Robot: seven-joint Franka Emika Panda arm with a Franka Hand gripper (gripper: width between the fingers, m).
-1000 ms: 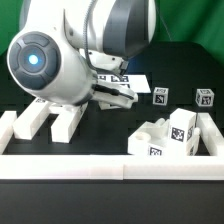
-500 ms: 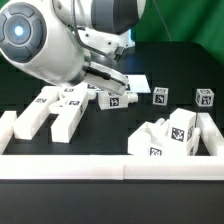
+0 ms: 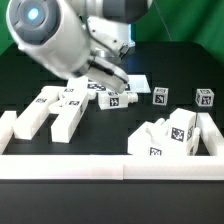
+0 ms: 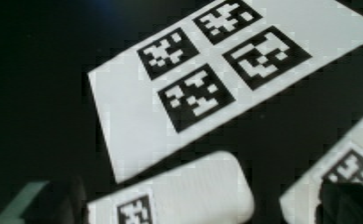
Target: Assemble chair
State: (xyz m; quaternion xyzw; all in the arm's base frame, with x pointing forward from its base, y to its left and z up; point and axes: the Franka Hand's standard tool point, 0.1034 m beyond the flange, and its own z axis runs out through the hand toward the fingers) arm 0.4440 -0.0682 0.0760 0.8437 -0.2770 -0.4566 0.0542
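My arm [image 3: 62, 45] swung upward: the blue ring light [image 3: 36, 12] on its joint was a little lower a second ago, now it's at the top edge of the exterior view. That lift uncovered the two long chair bars [image 3: 68, 117] on the exterior view's left, tags on their far ends now showing. Small tagged block [image 3: 113, 99] just beside them, hidden at first, now in plain sight.

A robotics lab bench: black table [image 3: 110, 125], white border wall [image 3: 70, 165], tag-covered marker board [image 4: 196, 70], green backdrop [image 3: 190, 20].
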